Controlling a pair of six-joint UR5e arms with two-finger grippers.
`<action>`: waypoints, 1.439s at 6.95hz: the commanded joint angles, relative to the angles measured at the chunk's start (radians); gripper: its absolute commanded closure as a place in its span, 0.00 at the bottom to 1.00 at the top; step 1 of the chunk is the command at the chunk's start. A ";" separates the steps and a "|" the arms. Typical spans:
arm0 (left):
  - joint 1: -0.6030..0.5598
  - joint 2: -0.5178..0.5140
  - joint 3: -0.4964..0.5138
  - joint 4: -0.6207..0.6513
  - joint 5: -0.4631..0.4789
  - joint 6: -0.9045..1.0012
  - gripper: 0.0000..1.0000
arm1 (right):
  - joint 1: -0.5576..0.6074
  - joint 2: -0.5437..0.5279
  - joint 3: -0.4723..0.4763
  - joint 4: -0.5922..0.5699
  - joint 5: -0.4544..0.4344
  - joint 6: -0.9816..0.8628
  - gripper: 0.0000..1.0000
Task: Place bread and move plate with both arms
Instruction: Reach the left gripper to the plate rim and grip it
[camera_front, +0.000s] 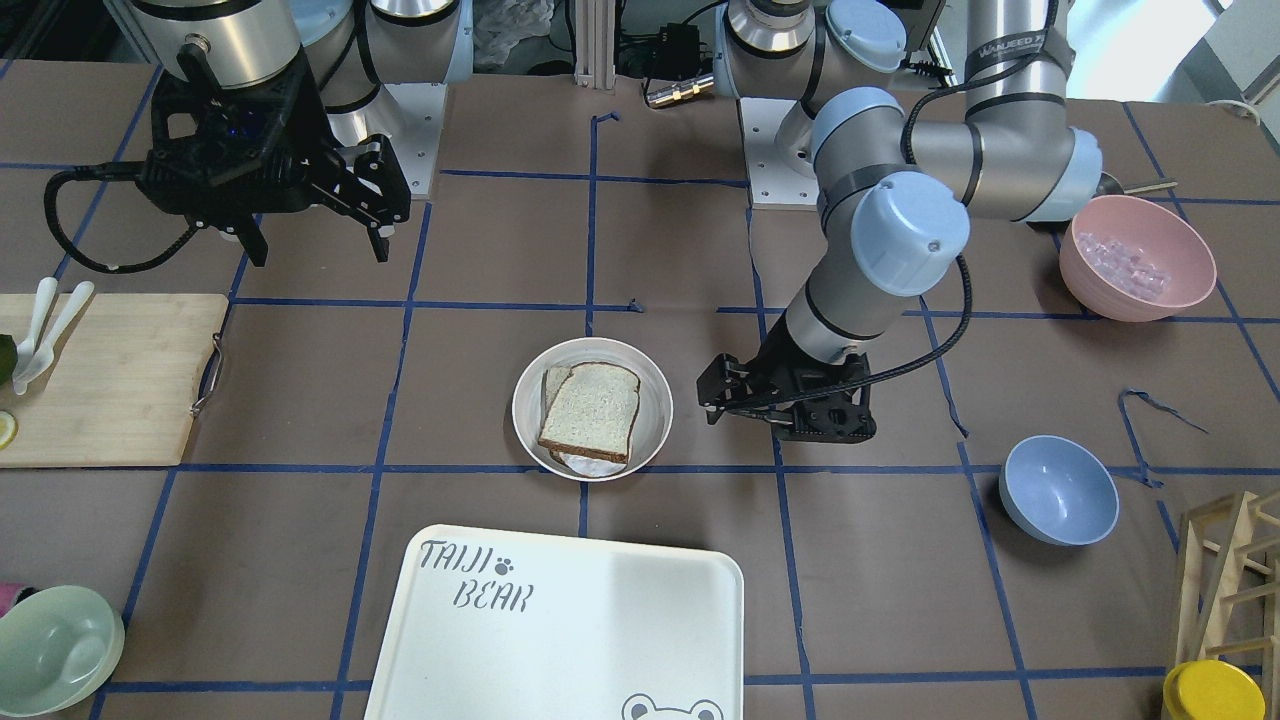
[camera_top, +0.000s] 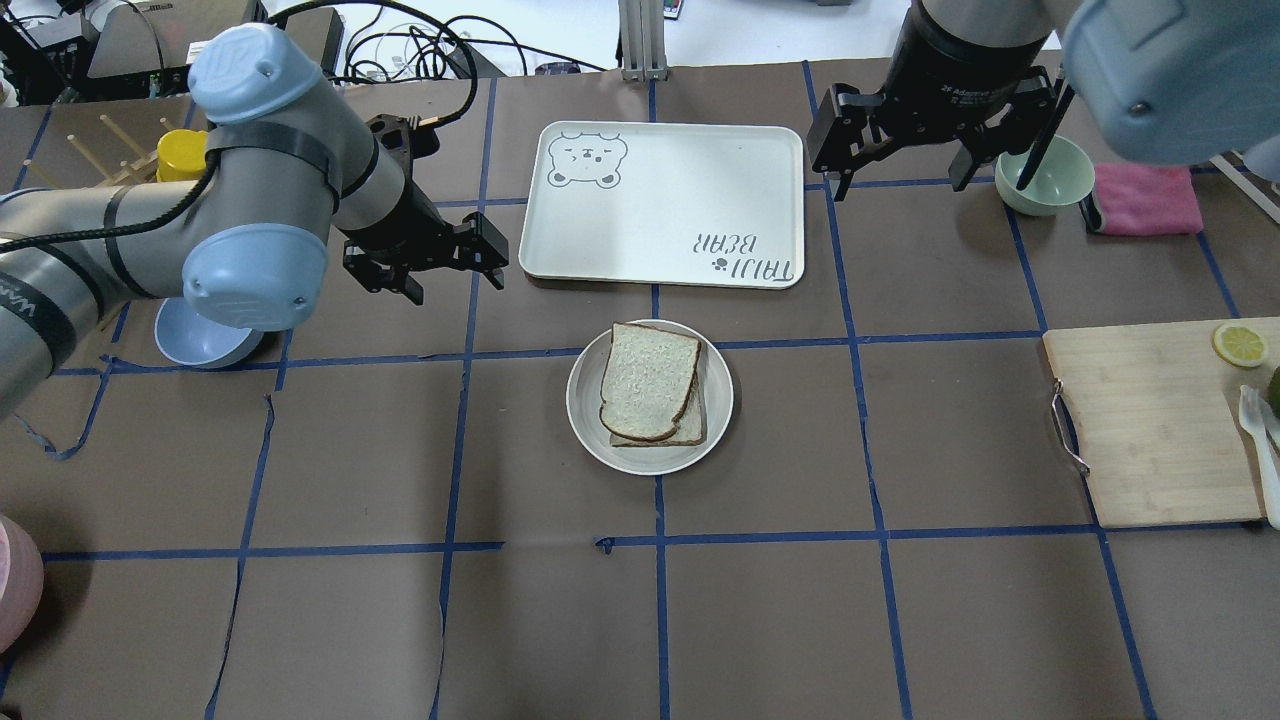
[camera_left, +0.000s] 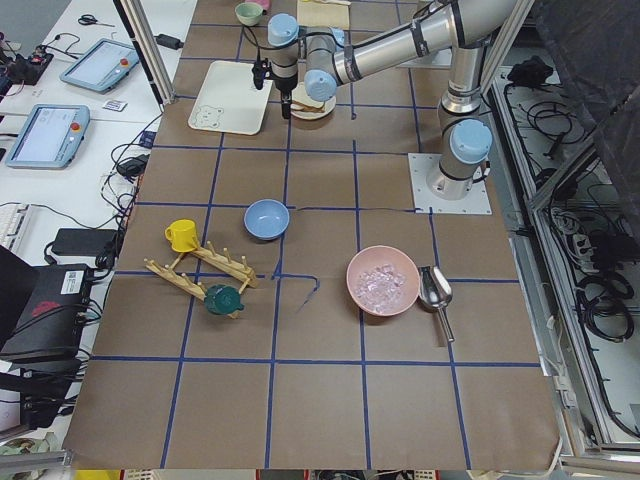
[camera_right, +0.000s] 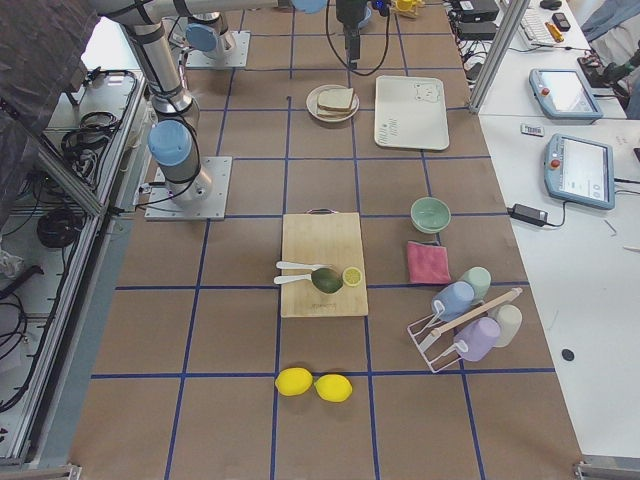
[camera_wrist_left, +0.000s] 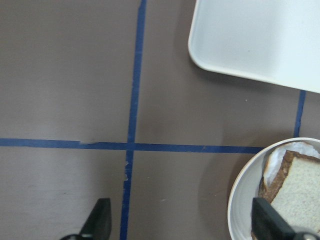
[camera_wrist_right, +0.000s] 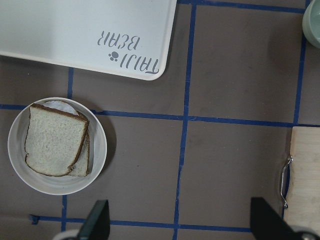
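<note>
Figure. Plate stage of the bread-and-plate task.

The bread (camera_top: 648, 380) lay on the plate (camera_top: 720, 400), resting on a second slice (camera_top: 695, 425). Judged from this, the placing was done and the two-armed move of the plate remained.

The left pincer (camera_top: 455, 280) stood above and to one side of the plate, jaws spread and empty. It pointed down at the desk (camera_top: 400, 600), probably so that one finger could take the rim. The right pincer (camera_top: 900, 182) was likewise spread and empty. The plate sat well apart from it, so this arm had yet to reach the opposite rim. The tray (camera_top: 680, 200) lay between the two pincers, beyond the plate.

The overhead view showed both pincers and the plate together, but not their heights. The front-facing view showed the left pincer (camera_front: 770, 415) well above plate level and the right pincer (camera_front: 318, 248) looming large, apparently raised.

Only the left wrist view showed one finger (camera_wrist_left: 270, 220) close to the plate rim (camera_wrist_left: 240, 200). It also showed the bare desk under the gap between the jaws. The right wrist view held the whole plate (camera_wrist_right: 100, 155) off to one side of its fingers.

The side views were too small to judge either pincer.
</note>
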 joint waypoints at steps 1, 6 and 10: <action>-0.072 -0.060 -0.035 0.100 0.036 -0.063 0.00 | 0.001 0.000 -0.004 -0.005 -0.007 -0.018 0.00; -0.135 -0.111 -0.083 0.183 0.036 -0.023 0.40 | 0.000 0.000 -0.001 -0.079 -0.011 -0.018 0.00; -0.135 -0.123 -0.115 0.181 0.035 -0.021 0.47 | 0.004 0.000 0.001 -0.073 -0.011 -0.005 0.00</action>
